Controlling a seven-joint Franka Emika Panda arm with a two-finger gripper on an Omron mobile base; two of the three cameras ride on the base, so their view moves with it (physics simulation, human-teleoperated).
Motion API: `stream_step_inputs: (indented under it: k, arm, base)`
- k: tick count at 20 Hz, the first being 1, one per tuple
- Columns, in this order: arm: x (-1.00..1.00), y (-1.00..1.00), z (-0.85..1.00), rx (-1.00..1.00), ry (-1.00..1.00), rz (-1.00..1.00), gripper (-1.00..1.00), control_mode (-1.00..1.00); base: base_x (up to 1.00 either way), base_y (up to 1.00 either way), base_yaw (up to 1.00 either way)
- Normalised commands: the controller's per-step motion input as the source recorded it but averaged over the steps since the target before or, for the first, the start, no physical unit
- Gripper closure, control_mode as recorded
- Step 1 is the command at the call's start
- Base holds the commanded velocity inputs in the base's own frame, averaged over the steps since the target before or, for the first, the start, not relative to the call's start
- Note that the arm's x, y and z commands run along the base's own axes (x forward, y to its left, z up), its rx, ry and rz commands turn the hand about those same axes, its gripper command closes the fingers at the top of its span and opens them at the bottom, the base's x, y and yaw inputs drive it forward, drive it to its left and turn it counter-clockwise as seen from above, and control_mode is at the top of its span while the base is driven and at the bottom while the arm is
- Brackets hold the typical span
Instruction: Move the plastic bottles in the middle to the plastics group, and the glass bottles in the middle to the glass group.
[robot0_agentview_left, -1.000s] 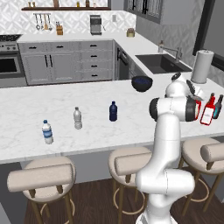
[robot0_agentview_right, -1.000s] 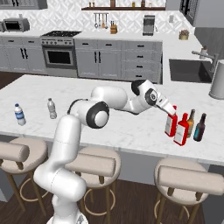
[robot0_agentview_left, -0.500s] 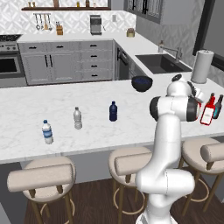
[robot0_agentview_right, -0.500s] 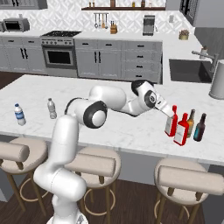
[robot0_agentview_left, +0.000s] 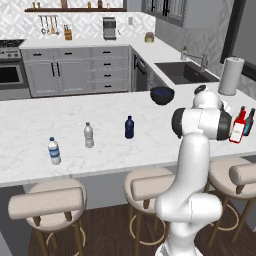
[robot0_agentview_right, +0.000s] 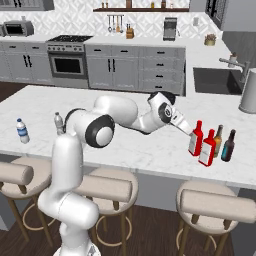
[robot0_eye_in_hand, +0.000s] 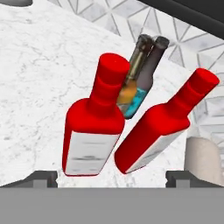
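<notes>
The gripper (robot0_eye_in_hand: 111, 176) stands wide open and holds nothing; its two dark fingertips (robot0_eye_in_hand: 41, 177) sit far apart at the bottom of the hand view, with bare marble counter (robot0_eye_in_hand: 39, 65) between them and the bottles.

Directly ahead of the open jaws stand the two red bottles, each with a white label and red cap. The nearer red bottle (robot0_eye_in_hand: 94, 122) lies just ahead of the jaws, toward the left fingertip's side. The second red bottle (robot0_eye_in_hand: 159, 124) is just beside it, toward the right fingertip's side. Both stand free of the fingertips. In the right base view the pair, first red bottle (robot0_agentview_right: 196, 138) and second red bottle (robot0_agentview_right: 208, 148), stand upright on the counter, just past the gripper (robot0_agentview_right: 187, 131).

Beyond the red bottles, farther from the jaws, stand two slim dark bottles close together: a brown bottle (robot0_eye_in_hand: 133, 78) with a pale label and a dark teal bottle (robot0_eye_in_hand: 146, 76). In the right base view the brown bottle (robot0_agentview_right: 218, 140) is partly hidden behind the second red bottle, and the dark teal bottle (robot0_agentview_right: 228, 145) stands just beside it.

Well apart from the jaws, far back along the counter, the navy bottle (robot0_agentview_left: 129, 127) stands upright. Beyond it stand a plain clear water bottle (robot0_agentview_left: 88, 135) and a labelled water bottle (robot0_agentview_left: 54, 151), near one another.
</notes>
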Motion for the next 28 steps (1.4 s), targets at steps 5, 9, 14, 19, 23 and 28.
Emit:
stream_step_inputs:
  k: [5, 9, 14, 19, 23, 28]
  arm:
    - [-0.6, 0.38, 0.12, 0.0, 0.04, 0.33, -1.0, -1.0]
    - [-0.53, 0.52, 0.2, 0.0, 0.04, 0.51, -1.0, -1.0]
    - [-0.32, 0.6, 0.38, 0.0, 0.1, 0.57, -1.0, -1.0]
    - [-0.12, 0.6, 0.46, 0.0, 0.2, 0.54, -1.0, -1.0]
    - [-0.02, 0.55, 0.5, 0.0, 0.24, 0.51, -1.0, -1.0]
    - [-0.03, 0.43, 0.58, 0.08, 0.2, 0.29, -1.0, -1.0]
  base:
    - [0.0, 0.0, 0.0]
    - [0.0, 0.0, 0.0]
    - [0.0, 0.0, 0.0]
    - [0.0, 0.0, 0.0]
    - [0.0, 0.0, 0.0]
    - [0.0, 0.0, 0.0]
